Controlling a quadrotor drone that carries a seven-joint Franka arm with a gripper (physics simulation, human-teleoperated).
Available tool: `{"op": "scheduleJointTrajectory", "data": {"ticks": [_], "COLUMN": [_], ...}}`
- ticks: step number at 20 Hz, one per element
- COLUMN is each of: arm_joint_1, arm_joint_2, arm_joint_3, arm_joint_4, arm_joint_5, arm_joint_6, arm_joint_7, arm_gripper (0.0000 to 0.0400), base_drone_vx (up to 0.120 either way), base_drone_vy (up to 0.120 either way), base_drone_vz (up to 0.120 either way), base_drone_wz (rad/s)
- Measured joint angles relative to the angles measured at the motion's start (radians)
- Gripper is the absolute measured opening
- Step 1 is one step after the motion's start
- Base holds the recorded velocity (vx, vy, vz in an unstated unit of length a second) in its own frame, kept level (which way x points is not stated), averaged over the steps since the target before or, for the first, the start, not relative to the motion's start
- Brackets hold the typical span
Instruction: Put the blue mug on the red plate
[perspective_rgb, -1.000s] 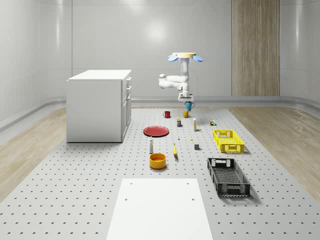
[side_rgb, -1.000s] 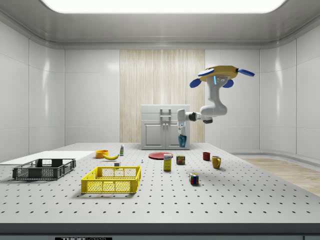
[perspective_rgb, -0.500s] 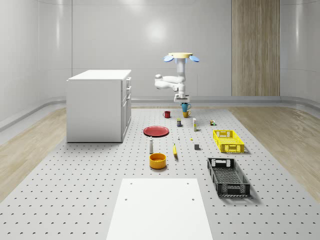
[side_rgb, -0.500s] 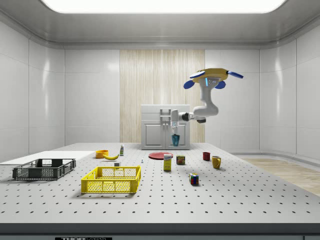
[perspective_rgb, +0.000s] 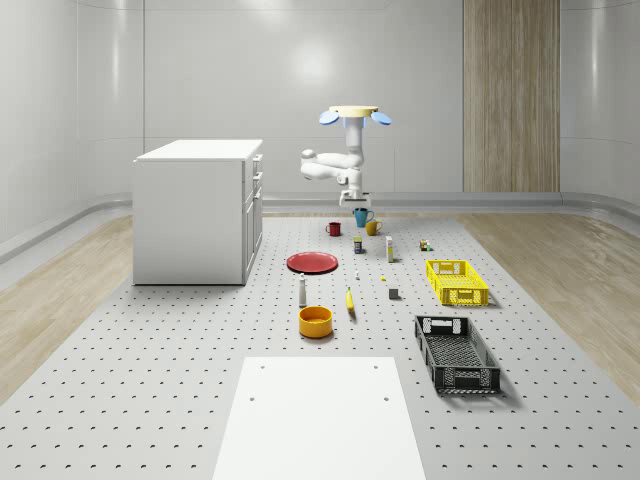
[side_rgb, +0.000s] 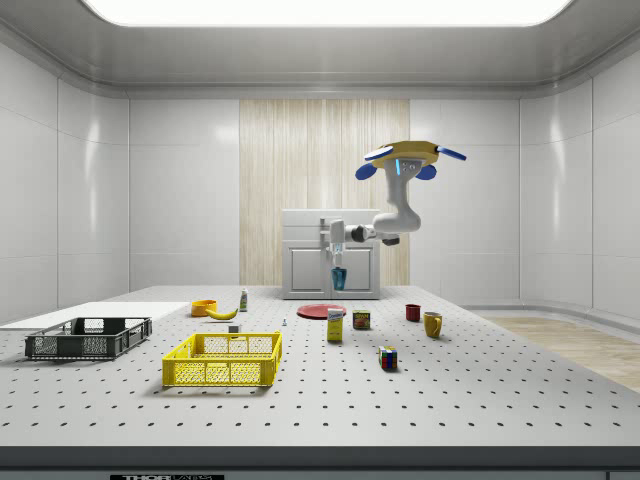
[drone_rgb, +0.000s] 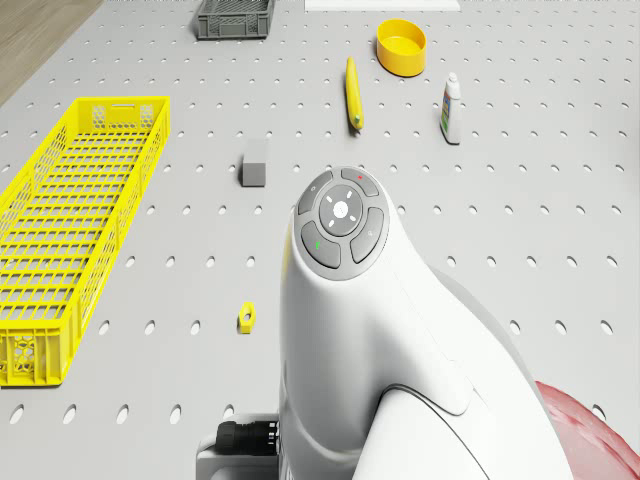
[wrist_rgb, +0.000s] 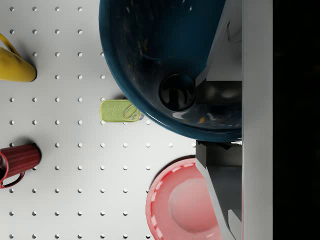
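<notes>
The blue mug (perspective_rgb: 361, 217) hangs in the air with my gripper (perspective_rgb: 360, 209) shut on its rim, high above the table near the red plate, well away from the red mug (perspective_rgb: 334, 228) and yellow mug (perspective_rgb: 372, 227). The drone (perspective_rgb: 351, 113) hovers above the blue mug. The red plate (perspective_rgb: 312, 262) lies on the table nearer the camera and to the whole-scene view's left. From the side, the blue mug (side_rgb: 340, 277) hangs higher than the red plate (side_rgb: 321, 311), a little to its right and on its near side. In the wrist view the blue mug (wrist_rgb: 165, 60) is close up, with the red plate (wrist_rgb: 177, 205) below it.
A white cabinet (perspective_rgb: 198, 208) stands at the whole-scene view's left. On the table lie a yellow crate (perspective_rgb: 456, 281), a black crate (perspective_rgb: 456, 352), a yellow bowl (perspective_rgb: 315, 321), a banana (perspective_rgb: 350, 300), a bottle (perspective_rgb: 302, 291) and small cans. A green can (wrist_rgb: 120, 110) sits under the mug.
The drone, arm and held blue mug have moved toward the whole-scene view's left, closer to the red plate. The mug stays gripped at much the same height.
</notes>
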Motion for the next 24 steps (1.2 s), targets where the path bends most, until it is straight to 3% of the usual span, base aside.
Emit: {"op": "scheduleJointTrajectory", "data": {"ticks": [16,21,24], "arm_joint_1": [-0.003,-0.004,-0.005], "arm_joint_2": [-0.014,-0.018,-0.020], "arm_joint_3": [0.001,0.002,0.002], "arm_joint_4": [0.001,0.001,0.001], "arm_joint_5": [0.006,0.007,0.008], "arm_joint_6": [0.013,0.017,0.019], "arm_joint_7": [0.002,0.003,0.003], "arm_gripper": [0.0100,0.0100,0.0100], "base_drone_vx": [0.117,0.000,0.000], "base_drone_vy": [-0.120,-0.120,-0.120], "base_drone_vz": [0.000,0.000,-0.093], "base_drone_wz": [0.000,0.000,0.000]}}
